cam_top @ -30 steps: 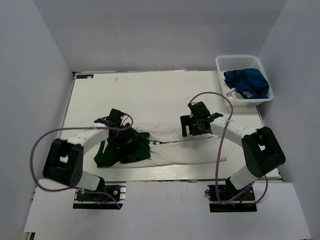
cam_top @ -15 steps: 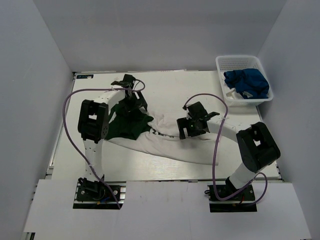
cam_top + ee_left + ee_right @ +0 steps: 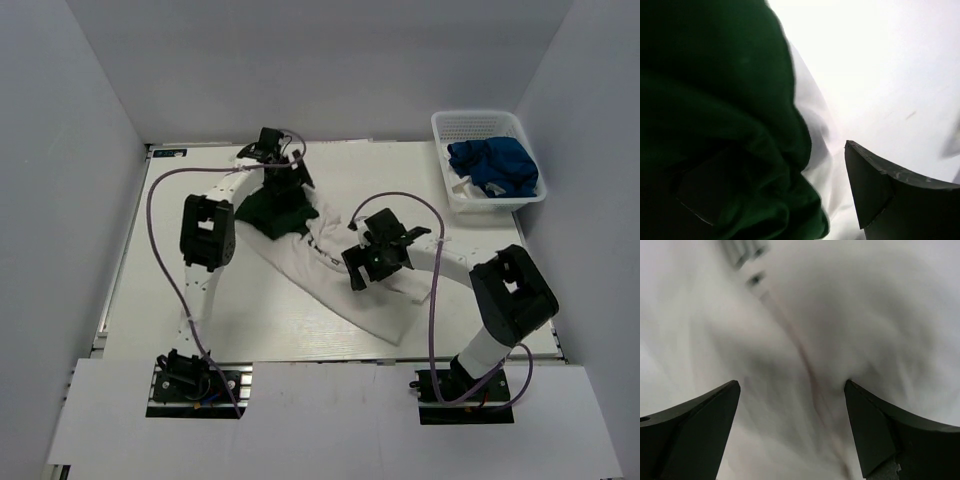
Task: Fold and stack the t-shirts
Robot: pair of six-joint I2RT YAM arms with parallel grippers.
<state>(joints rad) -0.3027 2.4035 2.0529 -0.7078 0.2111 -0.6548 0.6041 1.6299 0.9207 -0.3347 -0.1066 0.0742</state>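
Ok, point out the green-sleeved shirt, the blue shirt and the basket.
green-sleeved shirt [image 3: 318, 275]: top view, on its white body.
blue shirt [image 3: 495, 165]: top view, middle of the bundle.
basket [image 3: 478, 124]: top view, far mesh wall.

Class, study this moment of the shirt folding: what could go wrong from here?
The white cloth t-shirt with dark green sleeves lies bunched and skewed, so a fold could trap creases. Its green sleeve crowds the open left end effector, so it might snag and drag.
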